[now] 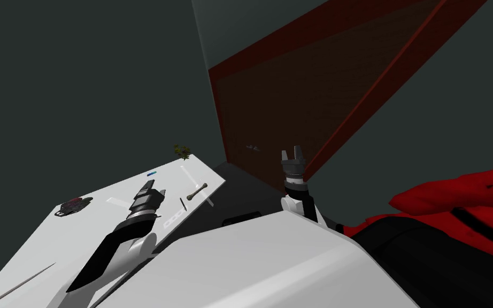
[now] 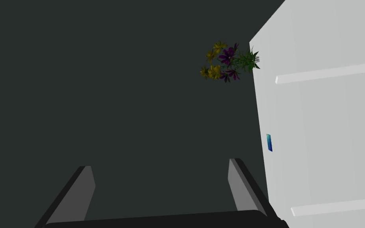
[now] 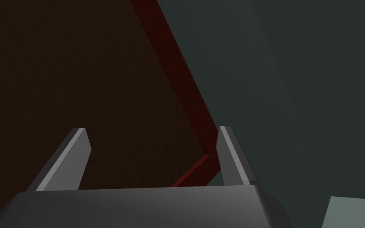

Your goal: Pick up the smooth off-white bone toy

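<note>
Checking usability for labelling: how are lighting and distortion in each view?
Head view: rolled and splayed, yet the bone toy stands out on the white table. Left wrist view: dark wall, table evenly lit, no glare. Right wrist view: dim, low contrast.

- The table (image 1: 31, 246) has a plain white top, smooth and matt, even in colour.
- The bone toy (image 1: 197, 191) looks smooth and pale, with a dull finish.
- The left claw (image 2: 160, 164) has flat, matt grey fingers (image 2: 241, 186) on a dark, dull body.
- The brown panel (image 1: 293, 96) shows a faint, fine grain, matt throughout.
</note>
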### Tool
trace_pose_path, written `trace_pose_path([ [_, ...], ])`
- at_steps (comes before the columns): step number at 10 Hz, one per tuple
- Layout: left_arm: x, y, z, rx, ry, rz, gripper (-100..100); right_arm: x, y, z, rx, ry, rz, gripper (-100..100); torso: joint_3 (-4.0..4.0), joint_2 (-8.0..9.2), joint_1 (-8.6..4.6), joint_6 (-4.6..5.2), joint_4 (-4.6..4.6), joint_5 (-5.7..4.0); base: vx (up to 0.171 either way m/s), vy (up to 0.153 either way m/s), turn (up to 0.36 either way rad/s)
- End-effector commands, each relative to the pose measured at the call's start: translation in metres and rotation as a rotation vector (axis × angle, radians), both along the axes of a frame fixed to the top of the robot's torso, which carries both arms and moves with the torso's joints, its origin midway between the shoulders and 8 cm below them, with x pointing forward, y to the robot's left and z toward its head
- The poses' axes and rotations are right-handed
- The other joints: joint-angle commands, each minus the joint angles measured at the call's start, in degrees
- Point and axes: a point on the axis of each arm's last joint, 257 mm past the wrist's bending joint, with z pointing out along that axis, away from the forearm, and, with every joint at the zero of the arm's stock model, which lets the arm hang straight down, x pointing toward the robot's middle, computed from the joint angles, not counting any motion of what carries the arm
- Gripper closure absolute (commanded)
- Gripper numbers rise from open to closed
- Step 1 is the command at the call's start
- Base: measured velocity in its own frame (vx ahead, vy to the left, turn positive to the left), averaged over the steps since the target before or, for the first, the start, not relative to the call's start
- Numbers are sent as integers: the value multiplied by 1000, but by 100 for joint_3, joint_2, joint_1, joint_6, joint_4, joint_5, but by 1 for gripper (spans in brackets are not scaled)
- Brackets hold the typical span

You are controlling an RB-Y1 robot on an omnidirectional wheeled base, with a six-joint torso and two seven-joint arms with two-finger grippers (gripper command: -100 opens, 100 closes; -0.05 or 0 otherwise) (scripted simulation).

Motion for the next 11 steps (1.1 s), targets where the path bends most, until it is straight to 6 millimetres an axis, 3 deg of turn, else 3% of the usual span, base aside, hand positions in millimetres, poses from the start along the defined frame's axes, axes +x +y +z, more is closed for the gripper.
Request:
trace_pose_path([
  [1, -1, 10, -14, -24, 44, 21, -100, 0, 0, 0, 0, 0, 0, 0, 0, 0, 0, 0, 0, 0, 23, -97, 13],
  [2, -8, 28, -28, -51, 79, 57, -100, 0, 0, 0, 0, 0, 0, 0, 0, 1, 4, 1, 0, -1, 35, -98, -6],
  [3, -9, 29, -34, -61, 103, 61, -100, 0, 0, 0, 0, 0, 0, 0, -2, -3, 4, 1, 0, 0, 40, -76, 3],
  [4, -17, 47, -48, -89, 138, 96, -100, 0, 0, 0, 0, 0, 0, 0, -3, -4, 11, 1, -1, 1, 48, -94, -5],
  [5, -18, 47, -54, -98, 159, 99, -100, 0, 0, 0, 0, 0, 0, 0, -5, -8, 7, 1, -2, 1, 42, -76, 4],
  [6, -28, 64, -72, -132, 205, 136, -100, 0, 0, 0, 0, 0, 0, 0, -4, -6, 11, 0, -2, 1, 63, -76, -6],
  [7, -29, 64, -74, -135, 214, 137, -100, 0, 0, 0, 0, 0, 0, 0, -7, -12, 13, 1, -2, 2, 52, -68, 2],
  [8, -40, 79, -92, -170, 260, 173, -100, 0, 0, 0, 0, 0, 0, 0, -6, -10, 16, 1, -2, 2, 65, -85, -11],
  [9, -40, 79, -93, -173, 266, 174, -100, 0, 0, 0, 0, 0, 0, 0, -8, -14, 12, 0, -3, 2, 56, -72, 6],
  [10, -51, 93, -108, -204, 302, 206, -100, 0, 0, 0, 0, 0, 0, 0, -8, -13, 14, 2, -3, 1, 67, -81, -13],
  [11, -52, 93, -112, -211, 318, 208, -100, 0, 0, 0, 0, 0, 0, 0, -9, -15, 11, 1, -3, 1, 57, -56, 3],
])
